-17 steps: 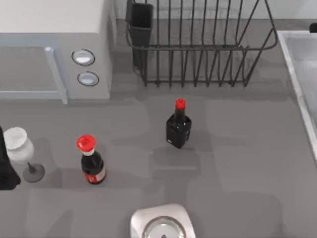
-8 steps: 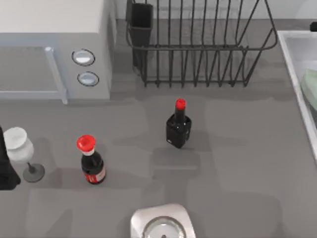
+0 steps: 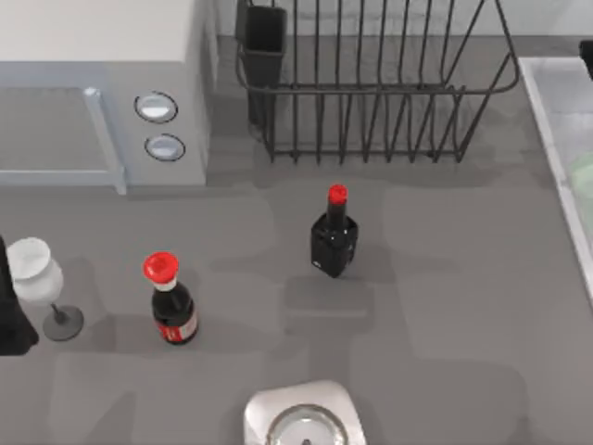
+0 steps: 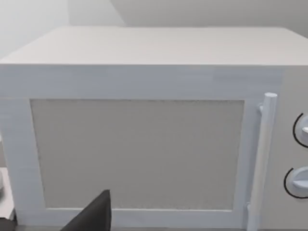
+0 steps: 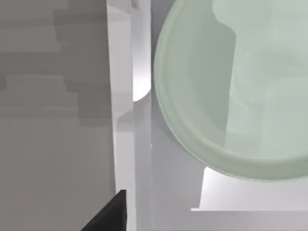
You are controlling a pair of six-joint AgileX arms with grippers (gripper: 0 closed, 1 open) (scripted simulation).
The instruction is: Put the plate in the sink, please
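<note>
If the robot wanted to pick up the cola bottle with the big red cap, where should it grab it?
Probably around the neck just under the red cap of the cola bottle, coming from above: it stands upright with open table all round.

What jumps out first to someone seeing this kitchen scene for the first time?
Probably the black wire dish rack at the back of the grey counter, with two red-capped bottles standing in front of it. A white microwave sits at back left. At the right edge, the pale green plate lies inside the white sink.

The plate and sink are cut by the top view's right edge; the silver object by its bottom.
</note>
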